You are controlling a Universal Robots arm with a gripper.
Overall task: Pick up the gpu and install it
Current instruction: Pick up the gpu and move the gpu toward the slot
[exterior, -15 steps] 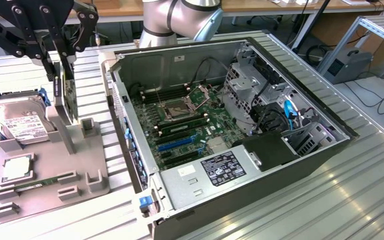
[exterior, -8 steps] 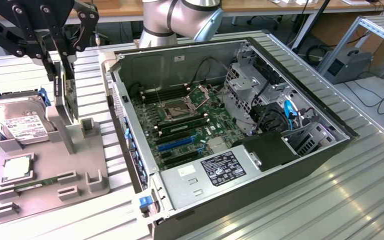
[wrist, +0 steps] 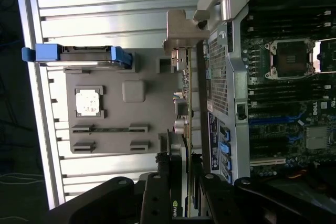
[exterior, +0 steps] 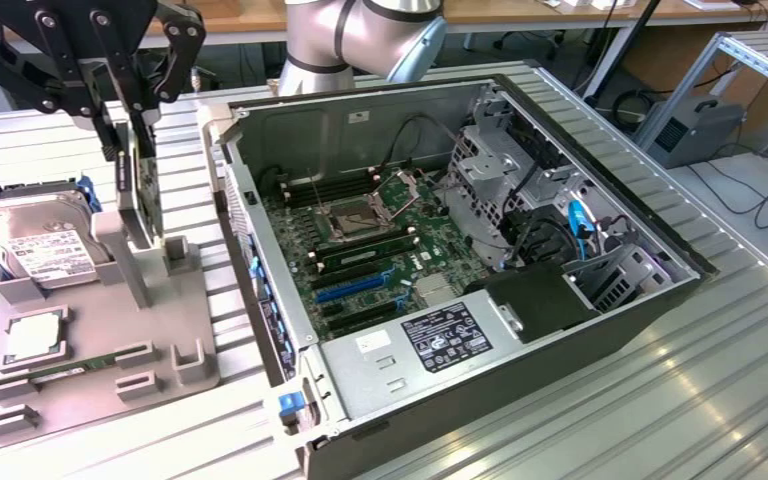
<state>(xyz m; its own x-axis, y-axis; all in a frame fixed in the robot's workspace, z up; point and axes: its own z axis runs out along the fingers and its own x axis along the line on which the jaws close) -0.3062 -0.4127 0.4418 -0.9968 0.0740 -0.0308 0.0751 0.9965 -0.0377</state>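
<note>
The gpu is a thin dark card standing on edge beside the upright post of the grey parts tray, on the exterior view's left. My gripper comes down from above and is shut on the card's top edge. In the wrist view the gpu runs edge-on away from my gripper, and its silver end bracket sits at the far end. I cannot tell whether the card rests in its holder or hangs just above it. The open computer case lies next to the tray, with its motherboard and blue slots exposed.
On the grey tray lie a silver hard drive with blue rails, a square processor and a narrow memory stick. Inside the case, a drive cage and cables stand at the exterior view's right. Ribbed aluminium table surrounds everything.
</note>
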